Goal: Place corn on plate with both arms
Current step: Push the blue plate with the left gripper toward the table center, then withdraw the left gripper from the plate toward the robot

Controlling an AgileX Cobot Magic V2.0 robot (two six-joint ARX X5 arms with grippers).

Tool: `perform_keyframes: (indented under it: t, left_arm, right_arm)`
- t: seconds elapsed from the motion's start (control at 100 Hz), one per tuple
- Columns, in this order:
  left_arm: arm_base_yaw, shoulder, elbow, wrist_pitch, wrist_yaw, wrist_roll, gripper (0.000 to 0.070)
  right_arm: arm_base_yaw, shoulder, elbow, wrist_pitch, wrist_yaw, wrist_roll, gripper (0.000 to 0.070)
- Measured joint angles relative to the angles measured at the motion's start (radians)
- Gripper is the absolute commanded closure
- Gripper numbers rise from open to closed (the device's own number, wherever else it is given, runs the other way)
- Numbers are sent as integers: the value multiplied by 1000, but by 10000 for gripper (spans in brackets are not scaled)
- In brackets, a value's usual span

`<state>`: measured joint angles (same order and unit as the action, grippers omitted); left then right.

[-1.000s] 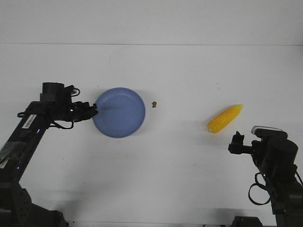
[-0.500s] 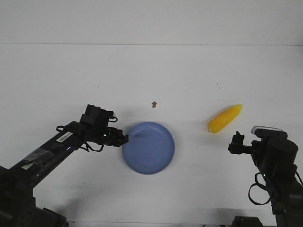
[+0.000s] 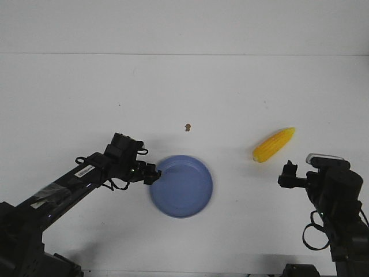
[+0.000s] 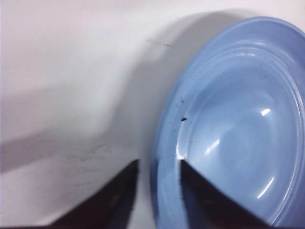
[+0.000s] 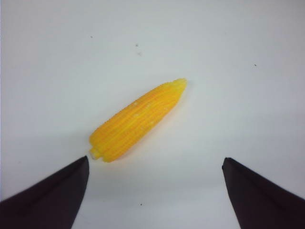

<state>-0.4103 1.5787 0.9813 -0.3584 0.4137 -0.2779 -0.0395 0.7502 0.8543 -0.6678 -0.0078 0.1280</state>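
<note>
The blue plate (image 3: pixel 181 186) lies flat on the white table, left of centre. My left gripper (image 3: pixel 154 173) is at its left rim. In the left wrist view the left gripper (image 4: pixel 159 161) straddles the rim of the plate (image 4: pixel 238 119), jaws narrowly open. One finger rests inside the rim, the other stands outside it with a sliver of table between. The yellow corn (image 3: pixel 274 145) lies on the table to the right, pointed end away from me. My right gripper (image 3: pixel 286 168) sits just short of it. In the right wrist view the right gripper (image 5: pixel 155 159) is wide open and empty, with the corn (image 5: pixel 138 121) ahead of it.
A small brown speck (image 3: pixel 187 127) lies on the table beyond the plate. The table's far edge meets a white wall at the back.
My left arm dragged the plate from the left side toward the front centre. In the last half second it shifted only slightly. The right arm and the corn have not moved.
</note>
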Motion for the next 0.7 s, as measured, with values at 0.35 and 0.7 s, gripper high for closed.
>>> perform_keyframes:
  t: [0.35,0.7]
  left_arm:
    - [11,-59,1,58,7,7,62]
    - [163,-378,16,-57,-355,158,63]
  right_arm:
    - [0,0,0,5,0,0,108]
    - [0,31,0,31,-17,80,107]
